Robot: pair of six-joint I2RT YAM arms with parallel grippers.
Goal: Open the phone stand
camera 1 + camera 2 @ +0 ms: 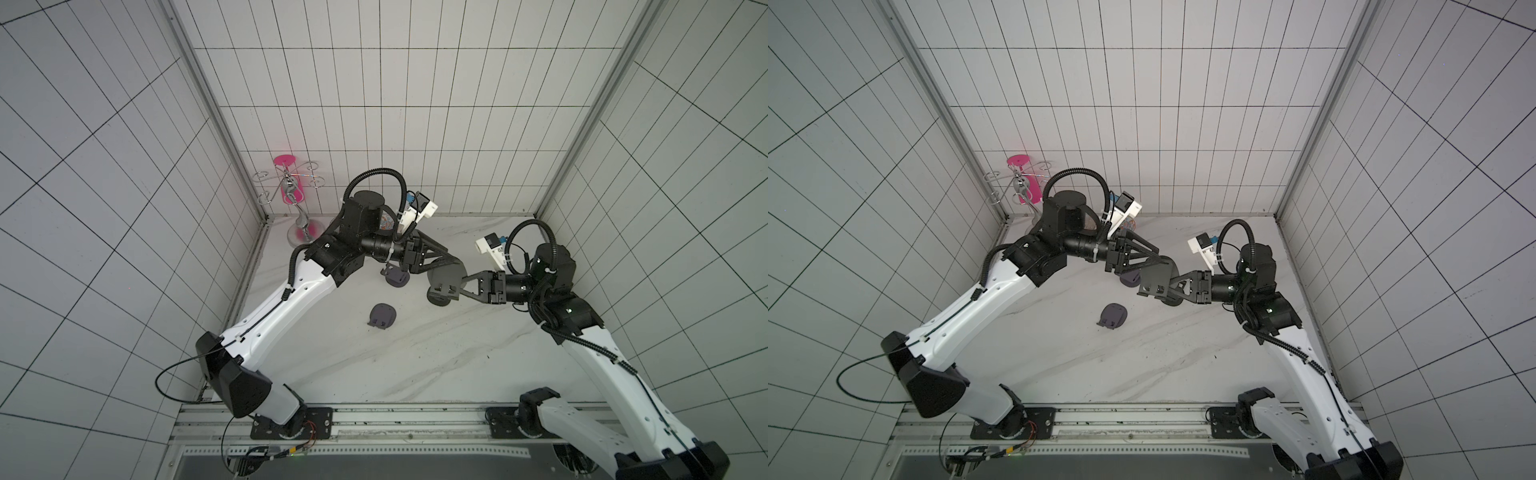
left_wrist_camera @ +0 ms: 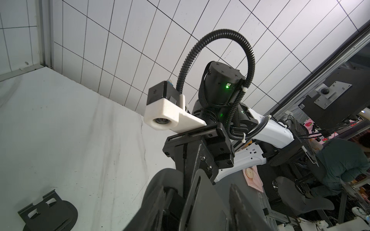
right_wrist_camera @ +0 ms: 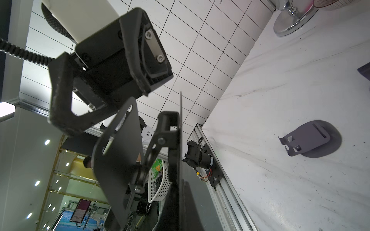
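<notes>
The black phone stand (image 1: 446, 277) (image 1: 1158, 277) hangs above the middle of the table, between my two grippers. My right gripper (image 1: 467, 280) (image 1: 1177, 279) (image 3: 180, 192) is shut on the edge of its round base plate. In the right wrist view the slotted support plate (image 3: 118, 150) is swung away from the base on its hinge arm. My left gripper (image 1: 455, 266) (image 1: 1167, 259) (image 2: 200, 210) reaches in from the left with its jaws spread. The support plate (image 2: 202, 196) sits between its fingers (image 2: 236, 200), and a thin gap shows on one side.
A grey folded stand (image 1: 382, 316) (image 1: 1113, 316) (image 3: 308, 140) (image 2: 50, 212) lies flat on the white marble table (image 1: 415, 365). Another dark stand (image 1: 397, 277) (image 1: 1129, 279) lies under my left wrist. A chrome rack with pink parts (image 1: 291, 191) (image 3: 294, 22) stands in the back left corner.
</notes>
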